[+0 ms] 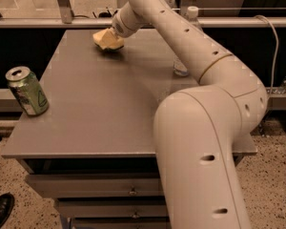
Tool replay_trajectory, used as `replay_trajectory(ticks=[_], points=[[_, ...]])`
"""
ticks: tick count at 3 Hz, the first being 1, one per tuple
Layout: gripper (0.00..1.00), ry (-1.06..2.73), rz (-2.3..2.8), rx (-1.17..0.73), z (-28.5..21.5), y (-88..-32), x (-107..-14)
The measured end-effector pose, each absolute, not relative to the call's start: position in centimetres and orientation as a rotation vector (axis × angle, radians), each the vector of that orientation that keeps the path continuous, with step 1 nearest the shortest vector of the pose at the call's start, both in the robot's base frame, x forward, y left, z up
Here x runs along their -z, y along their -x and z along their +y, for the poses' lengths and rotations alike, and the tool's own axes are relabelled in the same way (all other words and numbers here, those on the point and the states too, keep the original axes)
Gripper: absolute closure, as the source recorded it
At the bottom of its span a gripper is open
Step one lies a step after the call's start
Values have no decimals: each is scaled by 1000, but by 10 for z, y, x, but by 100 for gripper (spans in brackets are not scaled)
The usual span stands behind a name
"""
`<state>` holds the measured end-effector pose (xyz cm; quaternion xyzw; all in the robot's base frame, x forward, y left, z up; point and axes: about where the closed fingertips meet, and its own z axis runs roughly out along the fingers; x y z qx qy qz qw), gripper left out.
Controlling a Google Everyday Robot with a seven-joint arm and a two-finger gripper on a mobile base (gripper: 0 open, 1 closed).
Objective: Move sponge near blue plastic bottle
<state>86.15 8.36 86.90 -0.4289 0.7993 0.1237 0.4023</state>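
My gripper (109, 36) is at the far end of the grey table (100, 109), left of centre, a little above the tabletop. A pale-yellow sponge (105, 41) is held in the gripper; I cannot separate the two clearly. The blue plastic bottle stands at the far right of the table. My arm hides most of it; only its white cap (192, 12) and its clear base (180, 69) show. The sponge is about a third of the table's width to the left of the bottle.
A green drink can (27, 90) stands upright near the table's left edge, toward the front. My arm (205, 66) sweeps over the right half of the table. A rail runs behind the table. A cable hangs at the right. A shoe is on the floor at bottom left.
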Motion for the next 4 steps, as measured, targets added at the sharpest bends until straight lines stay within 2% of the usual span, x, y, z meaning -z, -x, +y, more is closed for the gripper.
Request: replay_trajectory(ticks=[2,4], points=[[100,1227,1934,-365,89,-769,-922],[100,1253,1921,-351,62,-698,-939]])
